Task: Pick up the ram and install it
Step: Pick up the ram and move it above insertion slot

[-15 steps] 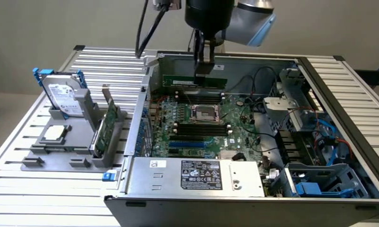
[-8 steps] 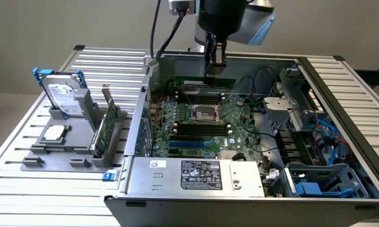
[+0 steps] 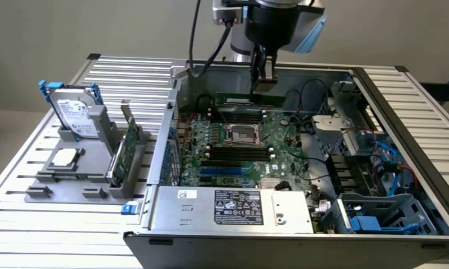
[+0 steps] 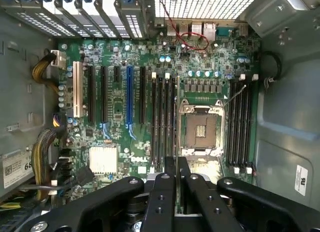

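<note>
The gripper's [image 3: 262, 83] fingers [image 4: 162, 192] are clamped on the ram [image 3: 239, 100] – its upper edge pinched between them, the stick hanging level below – over the motherboard's [image 3: 239, 154] far edge in the exterior view, above the slots beside the CPU socket [image 3: 244, 133].

The end effector [image 4: 177, 167] looks matt black plastic, the case [image 4: 285, 91] dull grey metal.
</note>
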You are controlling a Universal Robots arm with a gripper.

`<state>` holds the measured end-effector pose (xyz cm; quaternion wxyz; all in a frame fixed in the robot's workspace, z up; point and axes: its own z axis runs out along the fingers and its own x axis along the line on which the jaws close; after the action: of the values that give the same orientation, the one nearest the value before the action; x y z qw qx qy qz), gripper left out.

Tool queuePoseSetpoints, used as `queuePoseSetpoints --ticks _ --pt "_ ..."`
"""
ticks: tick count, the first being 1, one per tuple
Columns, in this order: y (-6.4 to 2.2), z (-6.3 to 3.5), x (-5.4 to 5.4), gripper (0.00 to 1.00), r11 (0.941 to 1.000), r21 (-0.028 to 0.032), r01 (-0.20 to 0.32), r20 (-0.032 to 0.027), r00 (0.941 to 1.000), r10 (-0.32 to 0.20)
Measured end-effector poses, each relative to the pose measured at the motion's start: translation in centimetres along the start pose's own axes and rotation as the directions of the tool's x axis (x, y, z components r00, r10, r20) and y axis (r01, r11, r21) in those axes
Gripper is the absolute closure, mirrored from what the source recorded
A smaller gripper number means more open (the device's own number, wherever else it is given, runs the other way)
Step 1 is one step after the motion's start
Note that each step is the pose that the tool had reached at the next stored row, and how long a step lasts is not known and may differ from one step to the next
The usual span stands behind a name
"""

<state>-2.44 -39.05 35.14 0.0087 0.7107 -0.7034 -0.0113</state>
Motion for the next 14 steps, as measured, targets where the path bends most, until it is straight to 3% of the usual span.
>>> queuePoseSetpoints --ticks 5,14 --pt "0.34 0.81 0.00 0.86 1.0000 0.0028 0.000 -0.0001 1.0000 0.000" --pt "0.35 0.82 0.00 0.86 1.0000 0.0012 0.000 -0.0074 1.0000 0.000"
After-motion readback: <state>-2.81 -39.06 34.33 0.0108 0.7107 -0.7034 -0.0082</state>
